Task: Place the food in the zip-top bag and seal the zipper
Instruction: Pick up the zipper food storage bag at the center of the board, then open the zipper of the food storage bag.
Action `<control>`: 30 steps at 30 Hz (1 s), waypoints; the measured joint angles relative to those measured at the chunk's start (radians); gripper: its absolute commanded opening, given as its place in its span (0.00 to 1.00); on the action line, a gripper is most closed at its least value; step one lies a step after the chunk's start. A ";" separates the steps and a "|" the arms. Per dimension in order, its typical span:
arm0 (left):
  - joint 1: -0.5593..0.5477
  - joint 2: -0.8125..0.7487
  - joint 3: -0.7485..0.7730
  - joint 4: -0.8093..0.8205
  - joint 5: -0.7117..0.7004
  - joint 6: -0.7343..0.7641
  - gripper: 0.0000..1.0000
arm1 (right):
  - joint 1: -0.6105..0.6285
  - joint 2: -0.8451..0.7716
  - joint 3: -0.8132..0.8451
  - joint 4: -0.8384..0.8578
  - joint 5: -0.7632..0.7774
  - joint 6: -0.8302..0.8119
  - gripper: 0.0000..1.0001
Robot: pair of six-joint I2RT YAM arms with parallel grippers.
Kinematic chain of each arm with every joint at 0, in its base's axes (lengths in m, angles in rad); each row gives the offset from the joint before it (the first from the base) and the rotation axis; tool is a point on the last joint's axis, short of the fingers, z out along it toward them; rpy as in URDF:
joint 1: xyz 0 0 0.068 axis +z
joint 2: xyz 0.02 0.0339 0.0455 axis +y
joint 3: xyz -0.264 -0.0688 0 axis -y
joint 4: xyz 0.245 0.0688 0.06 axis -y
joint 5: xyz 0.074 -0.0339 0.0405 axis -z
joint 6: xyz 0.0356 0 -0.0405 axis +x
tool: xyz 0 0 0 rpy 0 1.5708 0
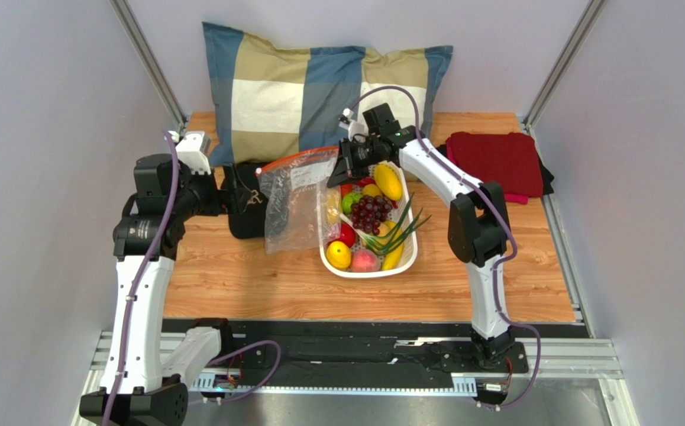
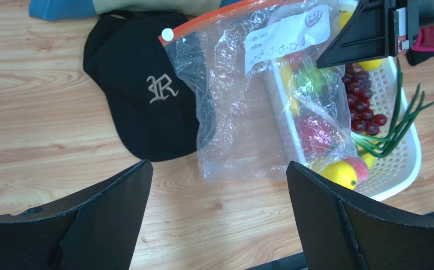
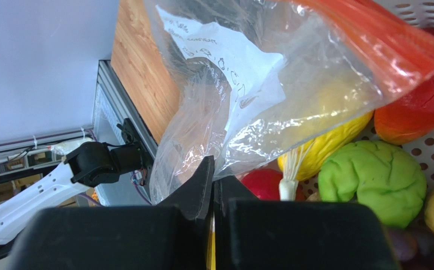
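The right gripper (image 1: 352, 162) is pinched tight on the zip-top bag (image 1: 294, 202) by its clear plastic side, holding that edge up, maybe so the mouth can open; the left gripper (image 2: 218, 169) is wide open, holding nothing; the food (image 1: 371, 217) sits in the white basket (image 1: 368, 272).

1. The pillow (image 1: 319, 89) was checked in blue, tan and cream.
2. The cap (image 2: 146, 95) was black, with a beige letter R stitched on it.
3. The zip-top bag (image 2: 242, 124) was clear. Its zipper (image 2: 213, 19) was orange-red and its label (image 2: 287, 35) white with dark handwriting.
4. The basket (image 2: 402, 169) was white, with a pattern of small holes.
5. Among the food, the grapes (image 2: 363, 101) were dark purple, the scallions (image 2: 396, 129) green, the lemon (image 2: 337, 174) yellow and the peach (image 2: 359, 167) pink. A lumpy piece (image 3: 371, 180) was bright green.
6. The folded cloth (image 1: 497, 160) was dark red.
7. The table (image 1: 230, 275) was light brown with a wood grain.
8. The arms (image 1: 137, 293) were white with black joints and purple cables.
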 measured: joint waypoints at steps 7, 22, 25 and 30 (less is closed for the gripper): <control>0.000 0.032 0.230 -0.048 0.053 -0.029 0.99 | -0.010 -0.215 0.037 -0.049 0.060 -0.109 0.00; -0.096 0.278 0.497 0.011 0.308 -0.143 0.99 | -0.181 -1.058 -0.261 -0.090 0.439 -0.654 0.00; -0.188 0.360 0.497 0.034 0.310 -0.156 0.99 | -0.181 -1.149 -0.428 -0.092 0.582 -0.780 0.00; -0.367 0.503 0.497 0.089 0.321 -0.194 0.98 | -0.182 -1.295 -0.740 -0.097 0.805 -0.958 0.00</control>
